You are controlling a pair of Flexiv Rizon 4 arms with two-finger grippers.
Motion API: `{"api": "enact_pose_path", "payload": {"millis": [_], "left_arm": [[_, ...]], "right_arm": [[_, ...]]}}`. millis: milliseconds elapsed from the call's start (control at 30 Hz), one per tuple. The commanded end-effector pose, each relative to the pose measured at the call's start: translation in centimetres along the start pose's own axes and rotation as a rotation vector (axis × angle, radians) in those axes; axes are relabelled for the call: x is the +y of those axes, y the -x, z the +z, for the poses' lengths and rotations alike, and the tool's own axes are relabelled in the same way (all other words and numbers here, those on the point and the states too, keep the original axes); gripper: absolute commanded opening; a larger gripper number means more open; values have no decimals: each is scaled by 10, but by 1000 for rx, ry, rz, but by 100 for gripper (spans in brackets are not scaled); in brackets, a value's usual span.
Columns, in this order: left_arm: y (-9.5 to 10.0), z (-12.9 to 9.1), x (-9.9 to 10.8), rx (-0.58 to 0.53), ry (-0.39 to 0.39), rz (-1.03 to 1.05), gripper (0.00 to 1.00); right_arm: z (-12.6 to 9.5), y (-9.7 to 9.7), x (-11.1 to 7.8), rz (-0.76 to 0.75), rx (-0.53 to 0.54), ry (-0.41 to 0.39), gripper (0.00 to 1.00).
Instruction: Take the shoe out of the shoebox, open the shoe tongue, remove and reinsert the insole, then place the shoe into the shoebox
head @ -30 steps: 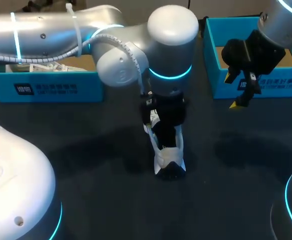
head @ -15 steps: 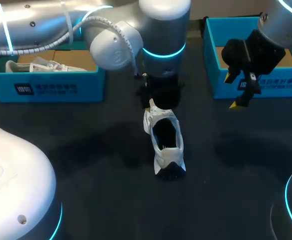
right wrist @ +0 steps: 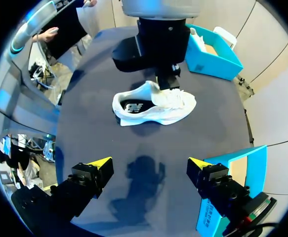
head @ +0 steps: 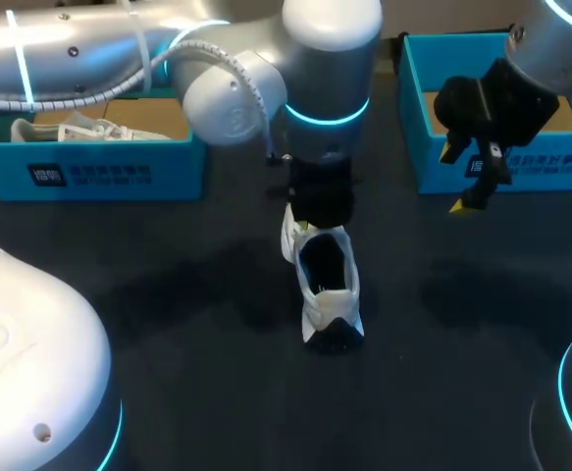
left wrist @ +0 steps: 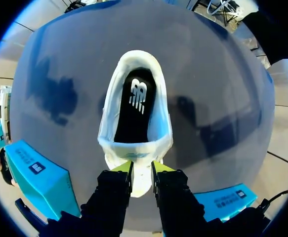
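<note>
Across the dark surface (head: 168, 294) the two silver arms took up most of the room. The left arm (head: 119, 49) came in over the far side and turned down at the middle, its wrist standing straight above the toe end of the shoe. The right arm (head: 560, 39) hung in front of the right shoebox (head: 521, 167), a bright blue open box at the far right. A matching left shoebox (head: 89, 172) sat at the far left, with a second white shoe (head: 79, 130) lying inside it.

Between the two boxes, apart from both, the white shoe (head: 330, 304) stood on its sole on the bare surface, outside either box, its dark heel toward the robot and its toe pointing away.

From where I stood the right gripper (right wrist: 149, 163) was spread wide, its yellow tips well apart, holding nothing and hovering above the surface with only its own shadow beneath. The left gripper (left wrist: 141, 168) was down at the shoe's throat, its fingers drawn close together and pinching the white tongue (left wrist: 141, 180) from both sides.

Inside the shoe's mouth the black insole (left wrist: 134, 108) lay flat in its place, a white mark showing near the heel.
</note>
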State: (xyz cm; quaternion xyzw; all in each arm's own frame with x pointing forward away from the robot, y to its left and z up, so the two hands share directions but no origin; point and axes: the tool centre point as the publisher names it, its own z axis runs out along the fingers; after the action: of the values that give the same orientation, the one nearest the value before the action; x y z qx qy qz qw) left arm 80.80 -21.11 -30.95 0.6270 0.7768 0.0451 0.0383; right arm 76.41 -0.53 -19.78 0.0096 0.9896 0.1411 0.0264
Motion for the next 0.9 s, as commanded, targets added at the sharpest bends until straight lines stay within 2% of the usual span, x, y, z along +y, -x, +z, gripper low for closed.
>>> {"api": "enact_pose_path", "payload": {"millis": [33,200,233,267,433,533,733,900], "left_arm": [[0,6,-3,-6,-4,4,24],[2,1,3,-13,-4,2,31],[6,-1,7,-15,-3,1,37],[8,-1,8,-20,-3,1,38],[22,2,5,-7,-26,37,40],[23,9,-5,4,-37,56,36],[9,19,-21,21,-45,66,25],[2,17,-30,13,-49,47,25]], "right_arm": [[1,1,0,0,1,-2,100],[1,1,0,0,1,-2,100],[1,1,0,0,1,-2,100],[1,1,0,0,1,-2,100],[1,1,0,0,1,-2,100],[1,1,0,0,1,-2,100],[1,1,0,0,1,-2,100],[1,1,0,0,1,-2,100]]}}
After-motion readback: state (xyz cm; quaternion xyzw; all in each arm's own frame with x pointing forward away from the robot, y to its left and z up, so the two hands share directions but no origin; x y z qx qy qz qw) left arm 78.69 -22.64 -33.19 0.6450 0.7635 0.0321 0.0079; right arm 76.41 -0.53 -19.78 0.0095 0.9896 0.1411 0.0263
